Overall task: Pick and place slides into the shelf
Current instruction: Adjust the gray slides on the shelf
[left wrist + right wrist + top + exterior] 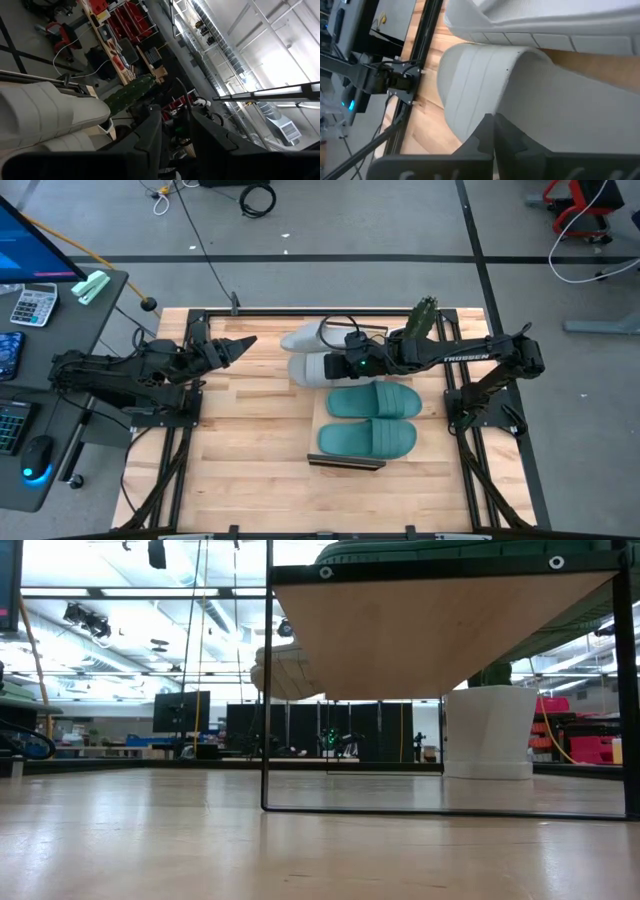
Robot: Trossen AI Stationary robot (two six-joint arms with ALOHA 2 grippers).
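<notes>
Two teal slides [372, 420] lie side by side on the near part of the shelf [345, 463], a light board on a black frame, seen from below in the low view [440, 630]. Two grey slides [308, 355] lie at its far part, their toes overhanging its left edge [285, 670]. My right gripper [332, 366] [493, 131] is shut, its tips at the nearer grey slide's strap. My left gripper [243, 344] [176, 137] hangs raised at the table's left, slightly open and holding nothing. My right gripper's shut fingers come slanting down from the table's right at the strap of the nearer grey slide [530, 95]. The fingers themselves hide the meeting place. I cannot tell whether they touch the strap or have any of it between them.
A white pot with a green plant [427, 315] [490, 730] stands at the table's far right, close behind my right arm. Bare slatted tabletop [240, 440] lies left of and in front of the shelf. A desk with a keyboard and calculator [35, 305] stands beyond the left edge.
</notes>
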